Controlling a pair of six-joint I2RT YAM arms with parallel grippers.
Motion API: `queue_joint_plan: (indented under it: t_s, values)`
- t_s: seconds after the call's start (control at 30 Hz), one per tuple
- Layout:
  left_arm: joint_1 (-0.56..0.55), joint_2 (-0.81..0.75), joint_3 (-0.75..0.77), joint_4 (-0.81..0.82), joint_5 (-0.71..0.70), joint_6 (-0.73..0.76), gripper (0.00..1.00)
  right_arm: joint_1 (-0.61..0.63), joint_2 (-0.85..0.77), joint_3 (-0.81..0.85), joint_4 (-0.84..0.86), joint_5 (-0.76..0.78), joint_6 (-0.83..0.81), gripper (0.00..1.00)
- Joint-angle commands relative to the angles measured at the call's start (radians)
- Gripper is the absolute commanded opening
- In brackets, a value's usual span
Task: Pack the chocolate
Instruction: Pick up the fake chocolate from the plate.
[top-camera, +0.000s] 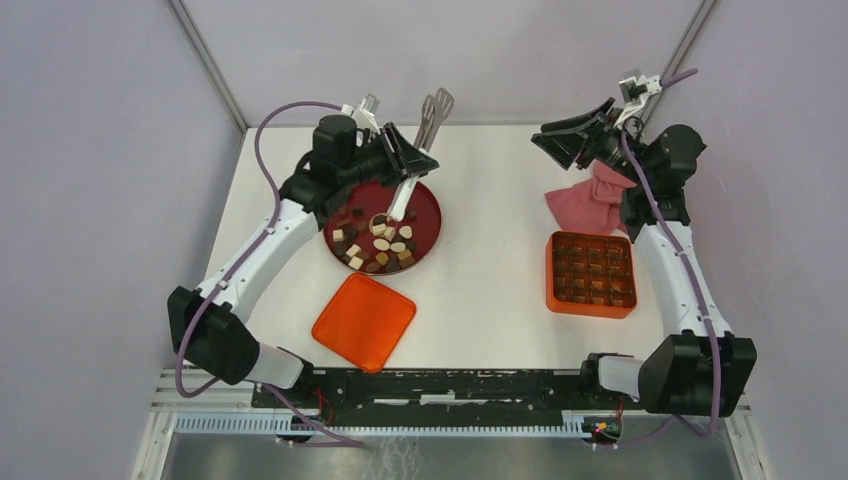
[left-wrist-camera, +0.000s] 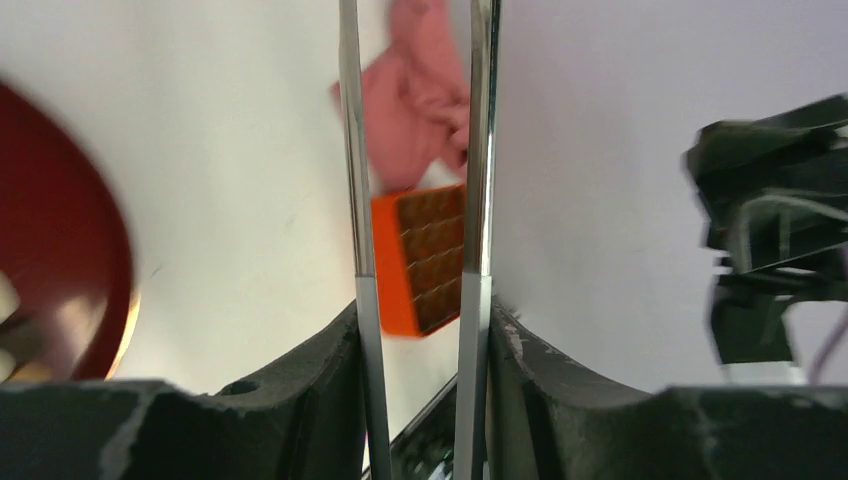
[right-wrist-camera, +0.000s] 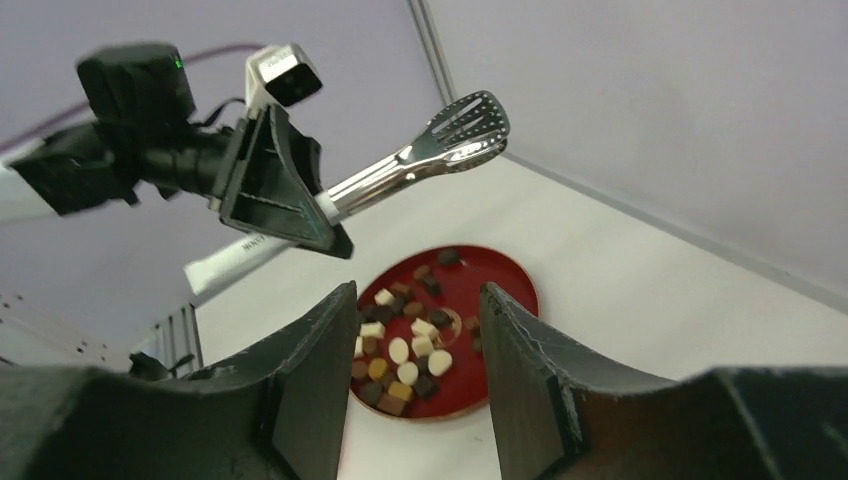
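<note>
Metal tongs clamped in left hand: slotted tips beyond hand toward back wall, white handle end over dark red plate. Plate directly under left hand. Orange lid on white surface, nearer arm bases. Pink cloth just beneath right hand. Orange grid box just beside cloth.

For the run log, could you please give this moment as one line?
left jaws: shut on tongs, raised | right jaws: open, empty | chocolate: on plate
</note>
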Motion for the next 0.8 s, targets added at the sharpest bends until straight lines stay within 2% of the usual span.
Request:
queue_joint_plan:
  t_s: [0.0,0.13,0.3,0.47,0.77]
  values:
    - [0.016,0.011,0.140,-0.635,-0.017,0.277,0.46,-0.002,-0.060,-0.018,-0.355,-0.011,-0.382,0.54]
    - [0.023,0.023,0.185,-0.869,-0.149,0.366,0.46,-0.006,-0.079,-0.062,-0.489,-0.006,-0.513,0.54]
    - [0.023,0.041,0.185,-1.044,-0.245,0.436,0.46,-0.008,-0.101,-0.137,-0.571,0.001,-0.599,0.54]
    - [0.023,0.077,0.162,-1.052,-0.271,0.466,0.45,-0.008,-0.109,-0.208,-0.563,0.004,-0.606,0.53]
    - [0.023,0.212,0.252,-1.022,-0.301,0.502,0.45,-0.008,-0.122,-0.257,-0.538,0.005,-0.595,0.53]
